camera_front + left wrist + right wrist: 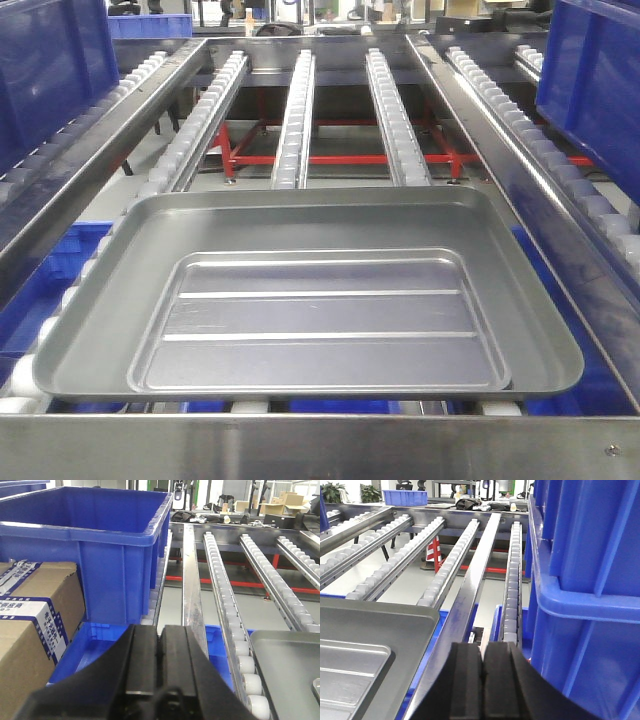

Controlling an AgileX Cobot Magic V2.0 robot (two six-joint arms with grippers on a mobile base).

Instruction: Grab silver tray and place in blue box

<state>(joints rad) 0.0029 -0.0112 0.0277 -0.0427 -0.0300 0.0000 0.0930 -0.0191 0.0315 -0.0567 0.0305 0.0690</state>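
Lying place of the silver tray (pixel 310 300): flat on the roller rails (pixel 296 110) at the near end of the conveyor, floor up, with its 2 long ridges running across your front view. Its near rim sits just behind the steel front bar (pixel 320 445).
Left gripper (pixel 161 630): your black fingers are pressed together along 1 seam, with nothing between them.
Right gripper (pixel 482 652): your fingers here are also clenched pad to pad on nothing.
Tray against your left fingers: 1 corner of the silver tray (pixel 290 665) shows low on the right of the left wrist view, apart from the fingers. A steel side rail (pixel 192 595) and 1 line of rollers lie between them.
Tray against your right fingers: the silver tray (pixel 360 645) fills the lower left of the right wrist view. Its corner is near your fingers but not touching, and a steel rail runs between.
Blue box (pixel 85 545): stands upright and open-topped on the lane to the left of your left gripper, well apart from the silver tray.
Second blue crate (pixel 590 580): stands close on the right of your right gripper, walls upright.
Cardboard cartons (pixel 30 630): stacked in front of the blue box, touching its wall.
Lower blue bins (pixel 75 250): sit beneath the rails, under the silver tray's left side.
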